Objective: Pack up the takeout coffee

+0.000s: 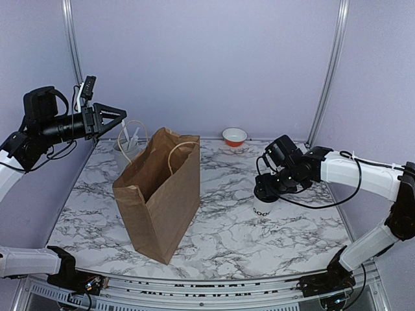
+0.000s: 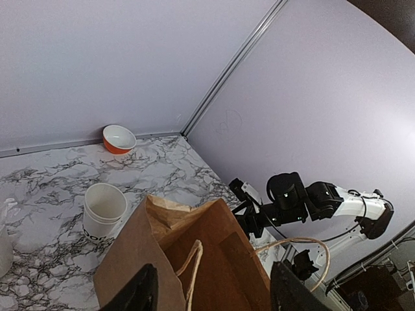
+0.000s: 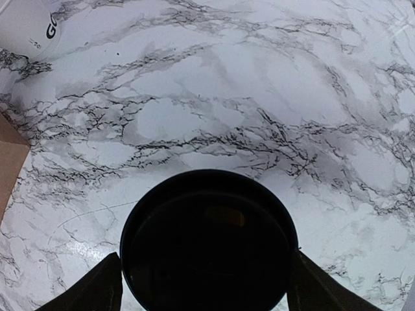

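Top external: high behind arm bases (image 1: 324,283), far, looks down over whole marble table (image 1: 259,240). Left wrist: raised, faces across paper bag (image 2: 194,259) toward right arm (image 2: 343,204); shares both with top. Right wrist: close, straight down on takeout coffee (image 3: 207,240).

From my console I count: two robot arms, the left arm (image 1: 55,126) and the right arm (image 1: 353,170); one brown paper bag (image 1: 162,201) with two rope handles (image 2: 193,256); one lidded takeout coffee (image 1: 262,210); one lidless white cup (image 2: 104,210); one orange bowl (image 1: 234,136); one white utensil holder (image 1: 124,149), its contents too small for me to count; one marble table (image 1: 259,246)
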`<state>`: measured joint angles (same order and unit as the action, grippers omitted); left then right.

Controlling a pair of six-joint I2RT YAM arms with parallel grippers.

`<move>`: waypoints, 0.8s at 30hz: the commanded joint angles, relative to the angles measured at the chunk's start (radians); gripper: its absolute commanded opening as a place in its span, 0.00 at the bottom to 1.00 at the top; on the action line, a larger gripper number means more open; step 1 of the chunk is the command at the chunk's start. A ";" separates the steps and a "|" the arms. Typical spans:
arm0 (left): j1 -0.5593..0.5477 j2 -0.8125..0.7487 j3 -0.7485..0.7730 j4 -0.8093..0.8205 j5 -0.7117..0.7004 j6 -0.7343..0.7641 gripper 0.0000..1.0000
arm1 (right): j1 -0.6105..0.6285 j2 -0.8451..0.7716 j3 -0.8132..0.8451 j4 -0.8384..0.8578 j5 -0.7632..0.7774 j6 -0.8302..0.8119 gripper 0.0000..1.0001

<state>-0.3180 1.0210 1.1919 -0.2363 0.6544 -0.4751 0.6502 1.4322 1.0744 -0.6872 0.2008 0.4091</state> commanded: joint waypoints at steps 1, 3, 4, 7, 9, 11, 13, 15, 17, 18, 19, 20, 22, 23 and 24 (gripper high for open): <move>-0.003 -0.011 -0.004 0.021 0.024 0.001 0.59 | -0.017 0.007 -0.009 0.029 -0.003 0.010 0.83; -0.003 -0.009 0.003 0.022 0.031 -0.003 0.59 | -0.017 0.009 -0.011 0.028 -0.002 0.010 0.82; -0.003 -0.009 0.006 0.022 0.035 -0.007 0.59 | -0.017 0.011 -0.012 0.027 -0.002 0.009 0.82; -0.003 -0.006 0.013 0.025 0.043 -0.015 0.59 | -0.017 0.021 -0.013 0.022 -0.003 0.007 0.80; -0.004 -0.006 0.014 0.027 0.046 -0.019 0.59 | -0.017 0.026 -0.009 0.019 -0.002 0.005 0.78; -0.005 -0.006 0.016 0.030 0.050 -0.024 0.59 | -0.017 0.027 -0.001 0.013 -0.002 0.003 0.75; -0.011 -0.006 0.017 0.032 0.050 -0.027 0.58 | -0.018 0.028 0.007 0.006 -0.002 0.001 0.71; -0.018 -0.007 0.018 0.032 0.046 -0.027 0.58 | -0.017 0.027 0.018 -0.002 0.000 -0.004 0.70; -0.018 -0.015 0.018 0.032 0.037 -0.024 0.58 | -0.017 0.024 0.029 -0.007 0.001 -0.006 0.69; -0.018 -0.022 0.018 0.030 0.030 -0.023 0.58 | -0.017 0.020 0.036 -0.009 0.002 -0.008 0.69; -0.019 -0.032 0.018 0.030 0.021 -0.023 0.58 | -0.017 0.018 0.042 -0.010 0.003 -0.010 0.69; -0.018 -0.040 0.018 0.030 0.011 -0.021 0.59 | -0.017 0.016 0.048 -0.013 0.003 -0.012 0.69; -0.019 -0.056 0.025 0.027 0.000 -0.020 0.60 | -0.017 0.014 0.060 -0.016 0.001 -0.017 0.68; -0.019 -0.060 0.033 0.020 -0.004 -0.019 0.60 | -0.016 0.012 0.064 -0.018 0.000 -0.019 0.68; -0.019 -0.062 0.040 0.006 -0.009 -0.010 0.60 | -0.017 0.010 0.071 -0.020 0.000 -0.021 0.68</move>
<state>-0.3340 0.9993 1.1927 -0.2367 0.6670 -0.4942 0.6411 1.4422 1.0863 -0.6933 0.2001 0.4034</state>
